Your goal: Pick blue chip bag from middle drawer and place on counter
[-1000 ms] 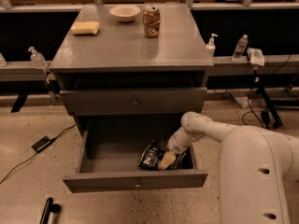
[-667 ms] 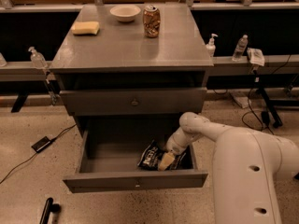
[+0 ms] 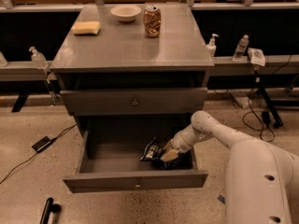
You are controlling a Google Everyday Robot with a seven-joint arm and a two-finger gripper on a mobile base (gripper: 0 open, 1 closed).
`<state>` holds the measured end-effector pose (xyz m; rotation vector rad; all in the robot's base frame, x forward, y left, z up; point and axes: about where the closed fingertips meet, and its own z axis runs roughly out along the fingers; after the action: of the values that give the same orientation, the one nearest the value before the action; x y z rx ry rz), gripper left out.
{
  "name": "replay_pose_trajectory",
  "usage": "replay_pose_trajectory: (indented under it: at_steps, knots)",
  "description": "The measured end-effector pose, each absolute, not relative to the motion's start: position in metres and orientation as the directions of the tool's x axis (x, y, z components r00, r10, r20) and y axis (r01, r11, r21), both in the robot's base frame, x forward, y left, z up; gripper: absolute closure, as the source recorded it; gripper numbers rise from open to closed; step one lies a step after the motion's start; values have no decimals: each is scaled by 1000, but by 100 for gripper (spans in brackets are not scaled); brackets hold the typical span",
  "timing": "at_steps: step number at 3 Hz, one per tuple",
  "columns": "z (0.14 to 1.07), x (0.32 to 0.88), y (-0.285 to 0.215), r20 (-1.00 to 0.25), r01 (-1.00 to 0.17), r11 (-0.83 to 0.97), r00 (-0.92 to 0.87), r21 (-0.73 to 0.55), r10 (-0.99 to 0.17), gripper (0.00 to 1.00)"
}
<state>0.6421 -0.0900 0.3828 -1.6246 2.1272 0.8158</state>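
I'm starting with the big picture. The counter (image 3: 126,48) is spreading wide and grey across the top of the cabinet, and no bag is sitting on it yet. Under it the upper drawer (image 3: 135,101) is sitting shut. Below that the middle drawer (image 3: 135,181) is standing pulled well out, so the opening part is done.

My arm (image 3: 210,129) is coming in from the right and dipping over the drawer's right side into its right half. The gripper (image 3: 167,154) is sitting low, near the drawer floor and hard up against the blue chip bag (image 3: 151,150), apparently touching the bag's right edge. Whether I'm clamped on it or only nosing at it, I cannot tell, because gripper and crinkled foil are running together down there. The bag is lying inside the drawer, a little right of centre and close to the front wall. As far as I can judge, it isn't lifted.

So I'm calling this the grasp stage: the reach is made and the hold is not confirmed. I'm reckoning everything after that is left to do, which means securing the bag, raising it over the drawer's front wall, carrying it up and setting it down on top.

Up there a tan soda can (image 3: 152,21), a pale bowl (image 3: 125,13) and a yellow sponge (image 3: 86,28) are grouped toward the back, so I'm eyeing the nearer part of the counter for the drop.
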Motion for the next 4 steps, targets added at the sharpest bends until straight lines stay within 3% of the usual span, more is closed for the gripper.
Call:
replay_pose_trajectory:
  at_steps: [1,2,4]
  knots:
    - [415,641,-102,-757,-973,108,-228,206,-612,87]
    - [463,643,-124,-852,-991,82,-133,106,-506,100]
    - [545,609,-152,-890,-987,118,43,-108,-453,100]
